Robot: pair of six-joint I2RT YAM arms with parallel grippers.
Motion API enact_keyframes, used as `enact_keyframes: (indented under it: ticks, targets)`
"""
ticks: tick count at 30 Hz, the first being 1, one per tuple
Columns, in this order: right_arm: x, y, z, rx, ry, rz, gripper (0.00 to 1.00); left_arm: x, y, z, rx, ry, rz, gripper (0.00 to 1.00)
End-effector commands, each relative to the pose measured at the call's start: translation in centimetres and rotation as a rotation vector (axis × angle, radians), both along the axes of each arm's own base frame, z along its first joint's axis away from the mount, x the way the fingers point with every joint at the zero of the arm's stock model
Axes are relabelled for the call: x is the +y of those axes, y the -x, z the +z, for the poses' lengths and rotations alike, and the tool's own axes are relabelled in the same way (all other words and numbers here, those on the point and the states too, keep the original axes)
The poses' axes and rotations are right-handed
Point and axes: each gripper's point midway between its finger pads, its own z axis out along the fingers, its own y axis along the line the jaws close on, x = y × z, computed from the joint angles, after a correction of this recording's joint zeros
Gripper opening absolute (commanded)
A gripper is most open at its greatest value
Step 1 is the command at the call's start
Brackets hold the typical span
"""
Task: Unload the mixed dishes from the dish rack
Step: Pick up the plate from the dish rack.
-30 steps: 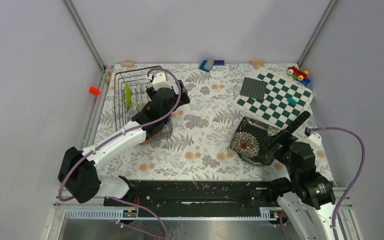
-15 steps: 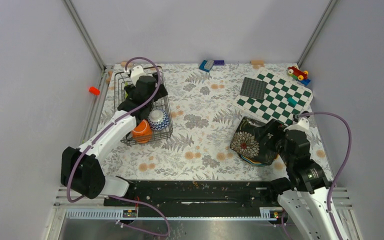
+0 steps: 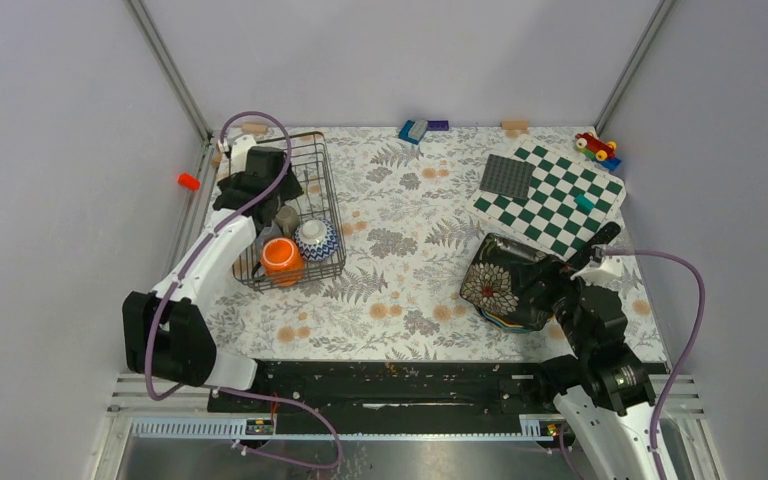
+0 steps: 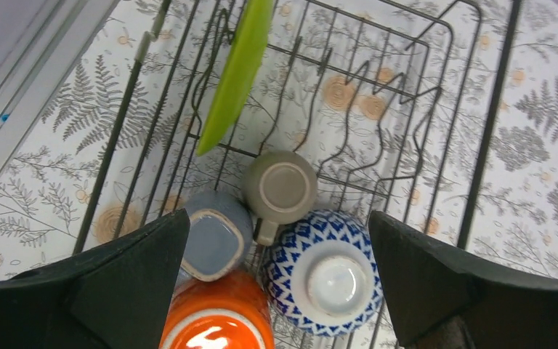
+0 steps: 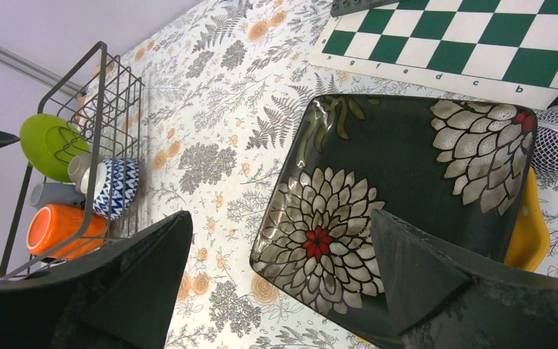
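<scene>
- My left gripper (image 4: 277,218) hangs over the dish rack (image 4: 490,123). Its fingers are wide apart and hold nothing.
- Inside the rack, a lime-green plate (image 4: 236,73) stands on its edge between the prongs.
- Nearer to the camera in the left wrist view, a grey cup (image 4: 214,236) and a pale mug (image 4: 280,187) stand bottom up, close together.
- A blue-and-white patterned bowl (image 4: 325,273) is also bottom up, just beside the pale mug.
- An orange mug (image 4: 218,327) sits against the grey cup at the near end of the rack.
- My right gripper (image 5: 282,218) is above the black floral square plate (image 5: 399,211). Its fingers are also spread wide, and I see nothing between them.
- This square plate is out of the rack, on the flowered table cover (image 3: 410,270). It lies on top of a yellow plate (image 5: 529,233), whose edge shows at one side.
- The green-white chequered board (image 5: 479,43) lies just beyond the square plate.
</scene>
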Motion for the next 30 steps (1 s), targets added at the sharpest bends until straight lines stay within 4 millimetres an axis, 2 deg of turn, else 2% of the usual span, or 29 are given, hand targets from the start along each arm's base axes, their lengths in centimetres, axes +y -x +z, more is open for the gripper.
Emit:
enact_keyframes:
  ticks: [1, 5, 7, 9, 12, 14, 16, 20, 22, 25, 30]
  targets:
    - [0.1, -0.1, 0.1, -0.039, -0.006, 0.009, 1.0, 1.2, -1.1, 0.6, 0.025, -0.003, 0.022, 0.99]
    - [0.4, -0.3, -0.5, 0.001, -0.005, 0.016, 1.0, 3.2, -2.0, 0.3, 0.042, -0.037, 0.059, 0.99]
    - [0.5, -0.5, -0.9, 0.026, -0.005, 0.017, 1.0, 4.1, -3.2, 0.4, 0.028, -0.035, 0.054, 0.99]
    - [0.7, -0.7, -1.3, 0.044, -0.003, 0.02, 1.0, 4.0, -5.2, 0.3, 0.003, 0.005, -0.019, 0.98]
    - [0.7, -0.9, -1.6, 0.055, -0.006, 0.015, 1.0, 4.7, -7.0, -0.9, 0.051, -0.019, -0.068, 0.95]
    - [0.6, -0.9, -1.5, 0.048, -0.008, 0.011, 0.99, 5.3, -7.6, -1.8, 0.091, -0.037, -0.068, 0.87]
    - [0.4, -0.8, -1.5, 0.042, -0.009, 0.0, 1.0, 5.6, -8.2, -2.8, 0.115, -0.033, -0.072, 0.83]
    - [0.0, -0.8, -1.5, 0.03, -0.012, -0.024, 1.0, 5.0, -9.3, -4.7, 0.148, -0.002, -0.111, 0.71]
    - [-0.1, -0.8, -1.4, 0.03, -0.013, -0.029, 1.0, 5.1, -9.6, -4.6, 0.149, -0.009, -0.112, 0.62]
    - [-0.1, -0.8, -1.6, 0.04, -0.011, -0.031, 1.0, 4.9, -10.0, -4.2, 0.137, -0.014, -0.137, 0.54]
    - [-0.2, -0.7, -1.8, 0.057, -0.013, -0.042, 1.0, 5.3, -9.8, -4.3, 0.163, -0.04, -0.142, 0.25]
